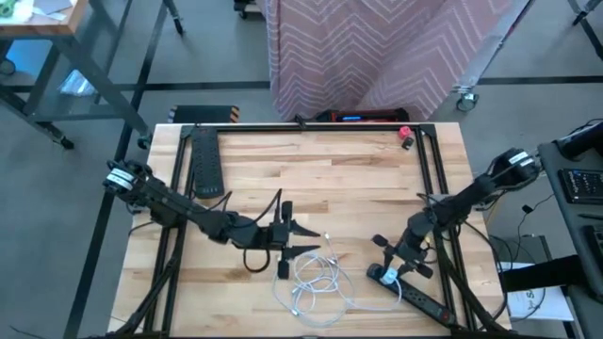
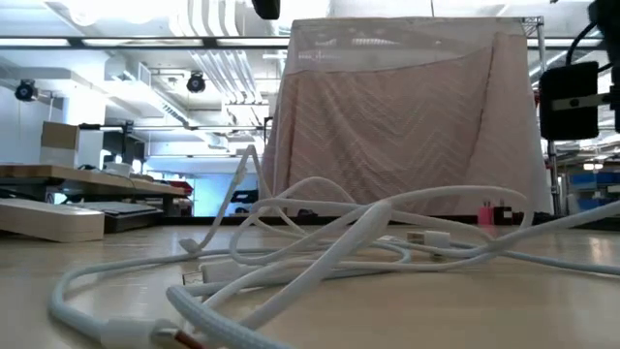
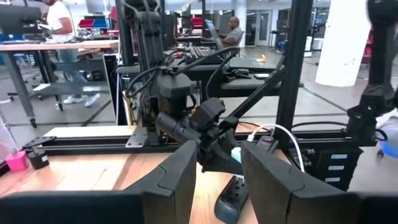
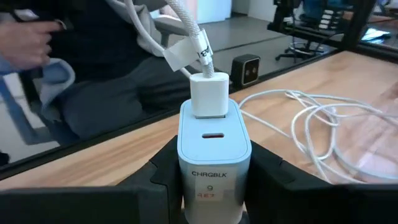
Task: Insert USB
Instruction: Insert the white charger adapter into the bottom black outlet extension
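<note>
A light-blue charger block sits between the fingers of my right gripper, near the table's right front. A white USB plug is in its upper port, and a white braided cable leads away from it. The cable's loose coil lies on the wood between the arms. The left end of a black power strip lies just under the charger. My left gripper hangs level left of the coil, open, with nothing between its fingers. My right gripper pinches the charger block by its two side faces, one finger on each side. The block's port face, with the USB plug in it, points up. The fingers slant down toward the table's near left. I cannot tell whether the block touches the power strip.
A long black bar lies at the far left of the table and a small red object at the far right corner. Black frame rails run along the table's edges. A person's hand shows beyond the table.
</note>
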Robot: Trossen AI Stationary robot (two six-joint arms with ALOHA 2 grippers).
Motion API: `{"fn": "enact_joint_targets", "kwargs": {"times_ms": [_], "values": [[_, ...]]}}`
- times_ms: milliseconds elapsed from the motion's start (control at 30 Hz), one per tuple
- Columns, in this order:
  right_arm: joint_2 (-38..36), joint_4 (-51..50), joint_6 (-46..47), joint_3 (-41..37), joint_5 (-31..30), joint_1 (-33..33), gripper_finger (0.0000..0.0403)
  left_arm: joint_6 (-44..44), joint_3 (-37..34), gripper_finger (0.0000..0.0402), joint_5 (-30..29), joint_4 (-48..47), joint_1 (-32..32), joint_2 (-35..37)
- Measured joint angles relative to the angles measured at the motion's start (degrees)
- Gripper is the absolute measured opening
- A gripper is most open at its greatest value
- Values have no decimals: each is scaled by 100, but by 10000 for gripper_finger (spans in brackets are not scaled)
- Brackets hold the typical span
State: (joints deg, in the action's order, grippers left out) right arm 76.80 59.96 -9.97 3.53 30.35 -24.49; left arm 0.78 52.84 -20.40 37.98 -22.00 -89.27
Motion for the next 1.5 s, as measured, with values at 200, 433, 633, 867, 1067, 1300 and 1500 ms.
{"fn": "enact_joint_targets", "kwargs": {"times_ms": [200,433,633,867,1067,1300,1500], "values": [[1148,1127,302,0,592,396,105,24,-1,113,-4,0,31,0],[1998,2086,508,-139,1026,754,105,127,-1,113,-2,-43,31,0],[2464,2504,511,-107,1086,768,105,129,0,113,-2,-57,31,-2],[2690,2731,439,-131,1171,768,105,191,-1,113,-2,-67,31,-2],[2781,2742,265,-133,1124,768,105,339,-1,113,-2,-65,38,-2],[2878,2811,287,-161,1016,768,105,444,-1,113,-2,-64,35,-2],[2857,2841,335,-293,1024,768,105,452,-2,113,44,-64,20,-2]]}}
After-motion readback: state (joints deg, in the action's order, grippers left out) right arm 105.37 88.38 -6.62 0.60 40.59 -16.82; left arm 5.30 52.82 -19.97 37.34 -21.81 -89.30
